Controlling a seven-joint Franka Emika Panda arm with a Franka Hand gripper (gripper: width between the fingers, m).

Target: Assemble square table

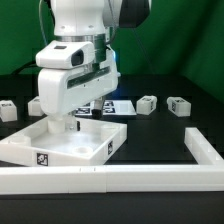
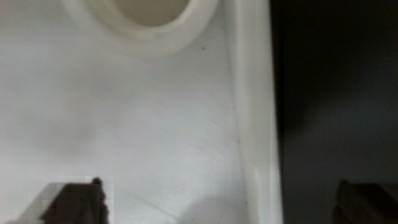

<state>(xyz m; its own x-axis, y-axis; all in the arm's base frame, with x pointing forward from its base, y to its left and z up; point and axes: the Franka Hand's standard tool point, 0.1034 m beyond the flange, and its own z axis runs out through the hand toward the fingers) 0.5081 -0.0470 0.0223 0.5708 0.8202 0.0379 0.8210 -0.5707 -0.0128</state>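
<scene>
While my wide-open, empty end effector (image 1: 73, 124) straddles the rim of the white plastic tray-like square top (image 1: 72, 154) beneath it, short white tagged legs (image 1: 147, 103) lie loose either side, none fitted.

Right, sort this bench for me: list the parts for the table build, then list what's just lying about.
For the job:
- white plastic square tray-like top
- short white tagged legs

Lying about:
- flat white marker board
- long white L-shaped wall
</scene>
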